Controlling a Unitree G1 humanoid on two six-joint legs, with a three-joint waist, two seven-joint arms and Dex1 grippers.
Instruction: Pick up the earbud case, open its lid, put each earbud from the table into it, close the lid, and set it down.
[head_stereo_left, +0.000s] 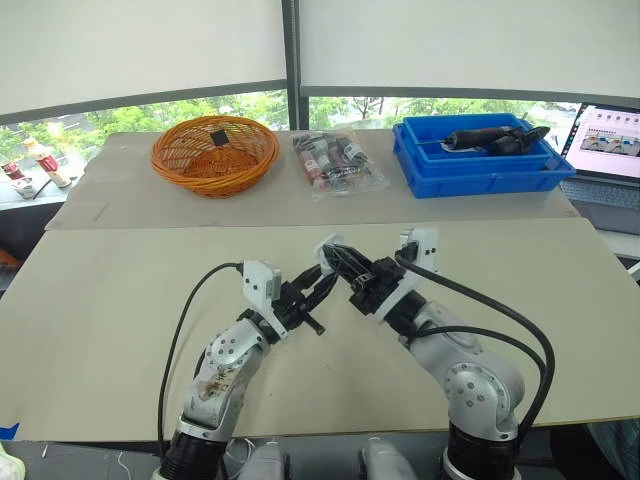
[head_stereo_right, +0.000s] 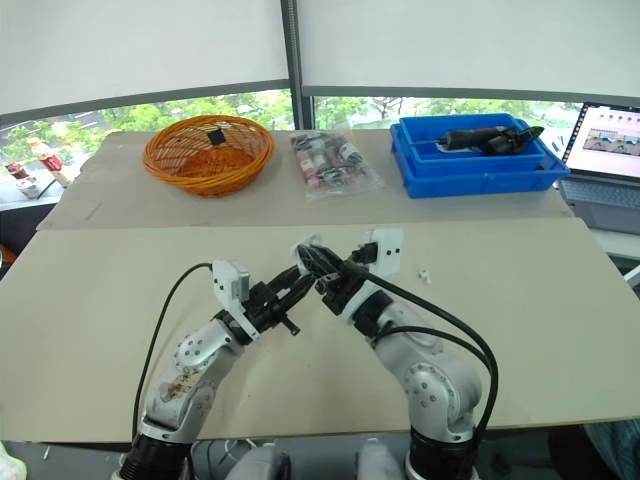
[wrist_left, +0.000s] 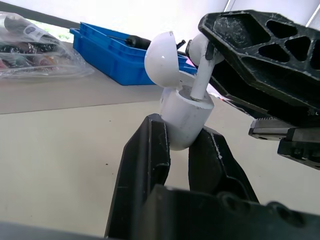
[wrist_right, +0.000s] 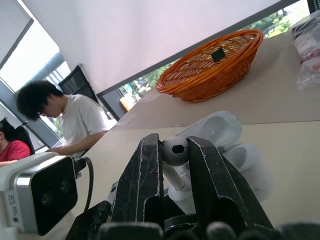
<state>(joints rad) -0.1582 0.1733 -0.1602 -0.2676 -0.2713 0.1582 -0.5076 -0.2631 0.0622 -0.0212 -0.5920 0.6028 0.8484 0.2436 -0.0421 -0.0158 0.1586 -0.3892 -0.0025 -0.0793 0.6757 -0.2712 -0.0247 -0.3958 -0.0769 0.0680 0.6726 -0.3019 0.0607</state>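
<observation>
One small, rounded white plastic earbud case (wrist_left: 182, 117) is held up off the pale beige table (head_stereo_left: 120, 300), over its middle and toward the near edge. The two black fingers of the left gripper (wrist_left: 180, 129) pinch it around its lower body. Its domed lid (wrist_left: 161, 57) is swung back and open. A white stemmed earbud (wrist_left: 200, 75) sits right at the case's mouth: its stem points down into the opening, roughly in line with the case's long axis, and the round head looks not yet seated. The right gripper (wrist_right: 175, 144) is clamped on that round head, reaching in from the right, so the two grippers meet tip to tip with the forearms angled inward in a shallow V. The coming move, as I judge it, is a short push along the stem's axis and then a release; any tilt between stem and well could jam the earbud or lever the case out of the left fingers. A tiny white speck (head_stereo_right: 424, 274) lies on the table just right of the right arm, possibly the other earbud, though it is too small to tell. Along the far edge stand an orange wicker basket (head_stereo_left: 213, 152) on the left, a clear plastic bag of small items (head_stereo_left: 335, 162) in the middle and a blue plastic tray (head_stereo_left: 480, 172) of dark tools on the right, with an open laptop (head_stereo_left: 608, 140) at far right.
</observation>
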